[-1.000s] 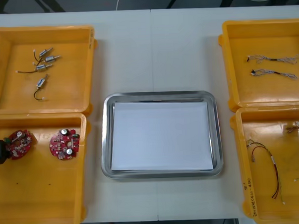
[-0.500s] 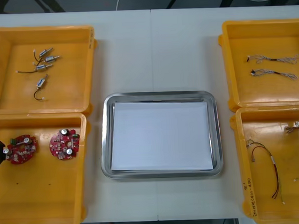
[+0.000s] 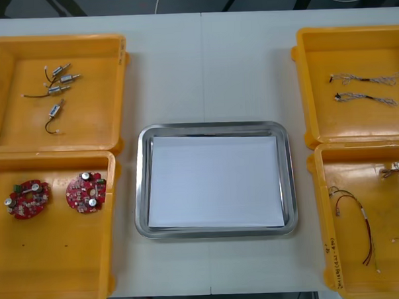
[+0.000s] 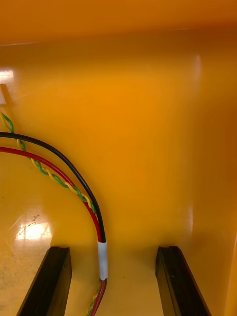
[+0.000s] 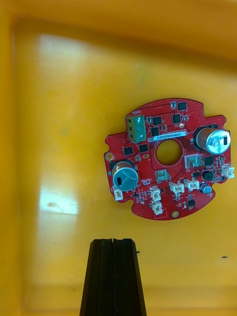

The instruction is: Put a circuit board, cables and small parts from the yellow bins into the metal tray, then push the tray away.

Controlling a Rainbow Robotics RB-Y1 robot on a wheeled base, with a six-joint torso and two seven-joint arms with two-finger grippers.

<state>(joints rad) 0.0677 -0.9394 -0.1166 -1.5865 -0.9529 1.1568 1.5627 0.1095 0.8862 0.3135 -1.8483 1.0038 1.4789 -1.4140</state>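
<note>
Nearest, in the near-left yellow bin [image 3: 52, 262], the left end effector [image 5: 112, 242] hangs with its fingers pressed together and nothing held. It is just short of the rim of a round red circuit board [image 5: 168, 160] that lies flat on the bin floor, and a second board [image 3: 86, 192] lies beside that one.

Across the worktop [image 3: 202, 70], in the near-right bin [image 3: 323, 250], the right end effector [image 4: 113, 252] is spread wide and low. It has nothing in its grasp, but a cable bundle [image 4: 102, 259] of red, black and yellow-green wires runs between its fingers.

The step in hand looks like taking that bundle. It would go best with the fingers closing on the white sleeve, where the wires are gathered, followed by a straight lift so the loose ends clear the bin wall. To take its board, the left end effector would first have to open.

The metal tray [image 3: 143, 192], white inside, lies between the bins with nothing in it. Farther off, small metal parts [image 3: 58, 89] lie in the far-left bin and twisted cables [image 3: 362, 87] in the far-right one.
</note>
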